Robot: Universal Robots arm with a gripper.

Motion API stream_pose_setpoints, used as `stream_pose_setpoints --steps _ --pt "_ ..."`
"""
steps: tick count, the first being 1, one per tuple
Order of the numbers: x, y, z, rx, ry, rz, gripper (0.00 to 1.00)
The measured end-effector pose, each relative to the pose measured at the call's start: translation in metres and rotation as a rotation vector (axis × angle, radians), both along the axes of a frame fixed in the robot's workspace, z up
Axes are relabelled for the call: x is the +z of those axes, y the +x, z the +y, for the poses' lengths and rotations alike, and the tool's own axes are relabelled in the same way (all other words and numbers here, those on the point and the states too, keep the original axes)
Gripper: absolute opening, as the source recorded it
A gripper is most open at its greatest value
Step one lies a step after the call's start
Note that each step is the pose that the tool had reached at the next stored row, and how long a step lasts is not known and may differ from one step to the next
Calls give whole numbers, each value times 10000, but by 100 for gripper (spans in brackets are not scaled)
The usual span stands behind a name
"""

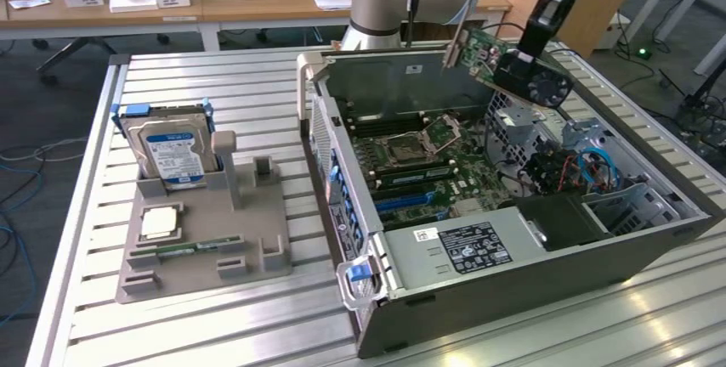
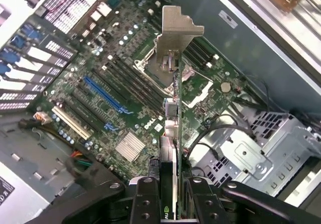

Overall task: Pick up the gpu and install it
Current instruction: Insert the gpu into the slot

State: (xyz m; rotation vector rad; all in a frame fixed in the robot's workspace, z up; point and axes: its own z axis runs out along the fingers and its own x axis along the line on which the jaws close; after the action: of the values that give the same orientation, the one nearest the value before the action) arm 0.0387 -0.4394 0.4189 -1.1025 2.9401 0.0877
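One card matters here: the gpu (image 1: pixel 490 51), a green board with a black fan, hangs tilted in the upper right of the exterior view, above the open computer case (image 1: pixel 567 269) and clear of it. The gripper (image 1: pixel 531 54) pinches it, with its fingers (image 2: pixel 145 200) pressed against the card's two faces. That grip probably leaves the connector edge free to go into a slot. In the wrist view the card is seen edge-on over the motherboard (image 2: pixel 125 83). Its pale metal bracket (image 2: pixel 176 30) sits at the end away from the fingers, and the long blue slot (image 2: pixel 104 92) lies off to one side, well apart.

"DELL" (image 2: pixel 150 125) can be read on the motherboard. A black label (image 1: pixel 467 246) on the power supply has print too small to read. At the left of the exterior view a hard drive (image 1: pixel 170 153) with a blue-and-white label stands upright in a grey holder (image 1: pixel 204 239), presumably to keep it easy to grasp.
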Motion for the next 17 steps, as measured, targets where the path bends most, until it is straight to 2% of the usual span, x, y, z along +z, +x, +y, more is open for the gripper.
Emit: stream_pose_setpoints --steps 17 --pt "-5 0 1 2243 -1 0 26"
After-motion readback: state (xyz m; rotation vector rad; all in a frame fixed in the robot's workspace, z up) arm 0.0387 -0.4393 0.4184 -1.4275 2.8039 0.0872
